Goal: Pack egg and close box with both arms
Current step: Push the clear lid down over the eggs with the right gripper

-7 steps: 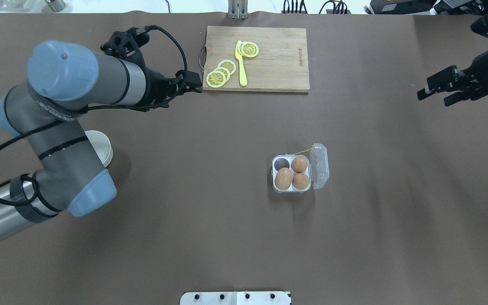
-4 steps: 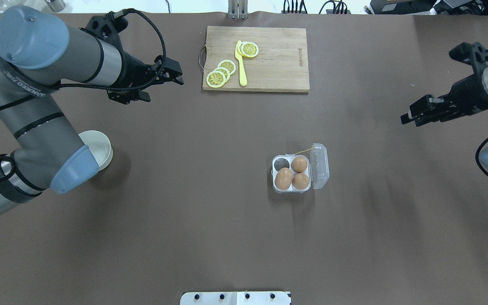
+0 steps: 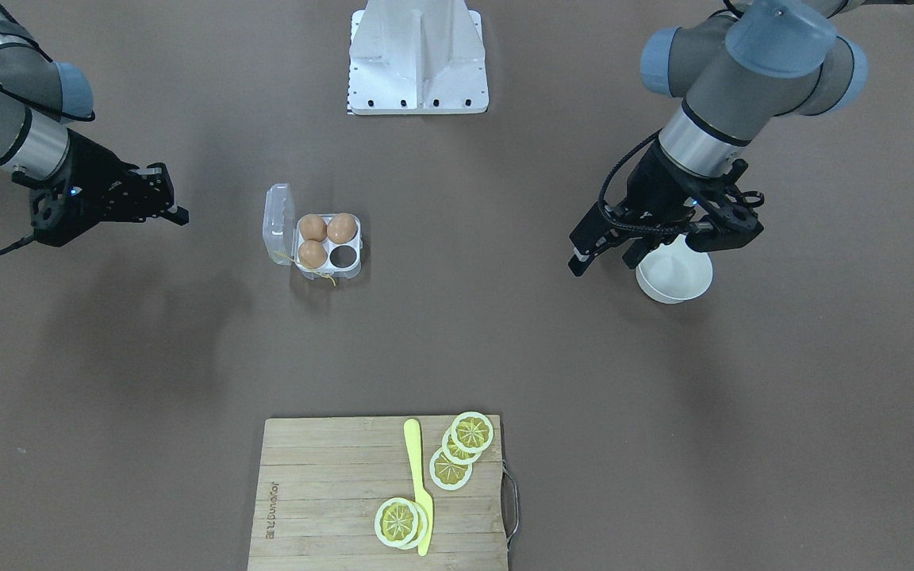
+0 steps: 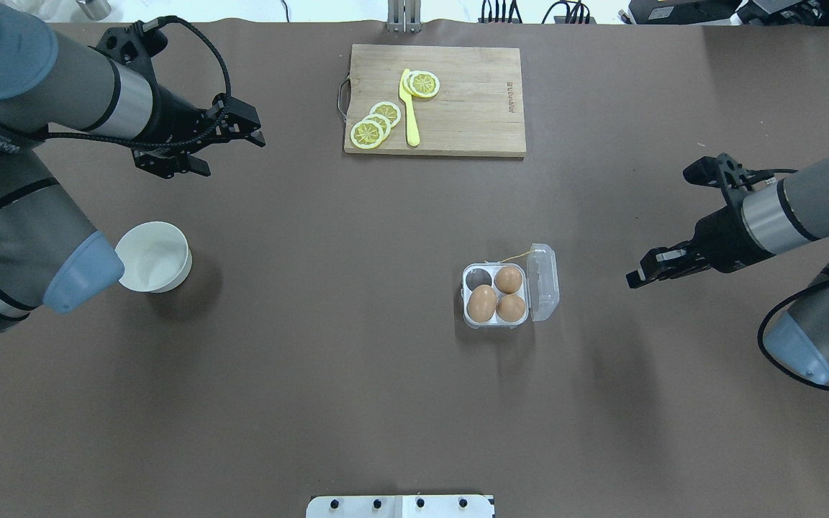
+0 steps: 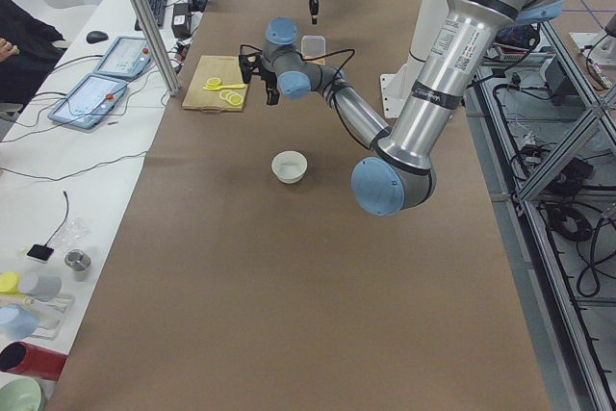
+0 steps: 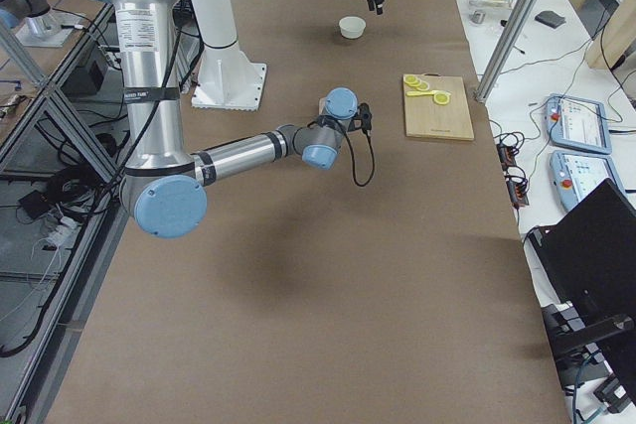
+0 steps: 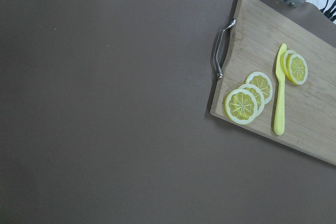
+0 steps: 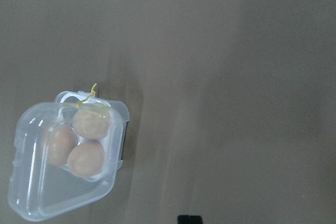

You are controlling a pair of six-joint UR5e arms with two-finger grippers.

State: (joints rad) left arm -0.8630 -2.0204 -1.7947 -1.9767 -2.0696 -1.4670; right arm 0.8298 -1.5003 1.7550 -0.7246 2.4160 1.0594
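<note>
Since flimsy, light and egg-laden, take small clear-plastic hinged-lid box [image 4: 545, 288] gently by lid edge, just ahead of shut, empty jaws of right gripper [image 4: 641, 273]; left gripper [image 4: 234, 157] parted, empty.

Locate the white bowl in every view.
Front-facing: white bowl, centre right.
Overhead: white bowl, centre left.
Exterior left: white bowl, centre.
Exterior right: white bowl, top centre.
Left wrist: absent.
Right wrist: absent.
Landmark: cutting board, in all but the right wrist.
</note>
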